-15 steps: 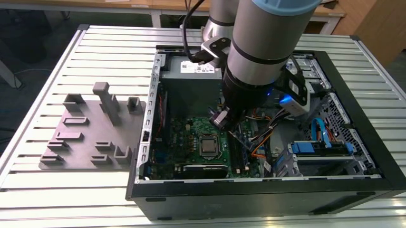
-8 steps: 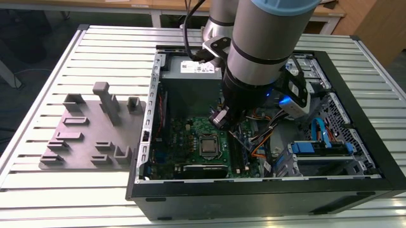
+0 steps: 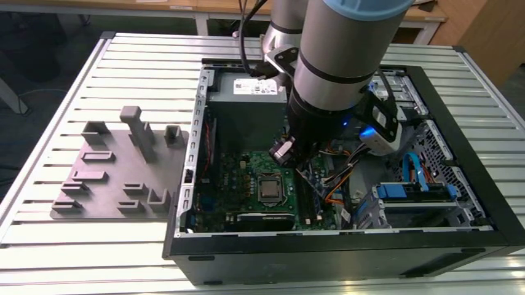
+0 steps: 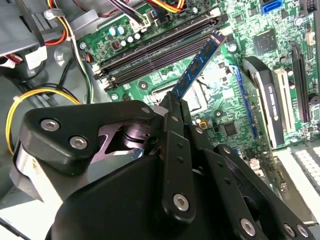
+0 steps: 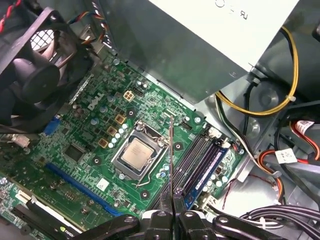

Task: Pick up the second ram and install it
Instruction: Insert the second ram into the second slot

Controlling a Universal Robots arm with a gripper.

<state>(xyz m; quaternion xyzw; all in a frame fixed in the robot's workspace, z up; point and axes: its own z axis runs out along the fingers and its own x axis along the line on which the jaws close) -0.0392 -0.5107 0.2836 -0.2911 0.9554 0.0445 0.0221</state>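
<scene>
Slatted metal table (image 3: 66,92) carrying an open computer case (image 3: 328,264), with the robot arm reaching inside. Nearest, the gripper (image 5: 173,204) has its fingers (image 4: 176,150) pressed together, pinching the memory stick (image 4: 199,64) near its middle. The stick juts out from the fingertips, held above the green circuit board (image 5: 85,130). It looks light and stiff but fragile, best gripped by its bare edges, not chips or contacts. Beyond lie the long memory slots (image 5: 200,160), beside the processor (image 5: 134,154).

second ram (image 4: 199,66): I see blue-green, with black chips
fingers (image 4: 172,120): black
motherboard (image 5: 95,145): green
holder plate (image 3: 115,161): grey
surface (image 3: 107,67): pale grey with stripes
</scene>
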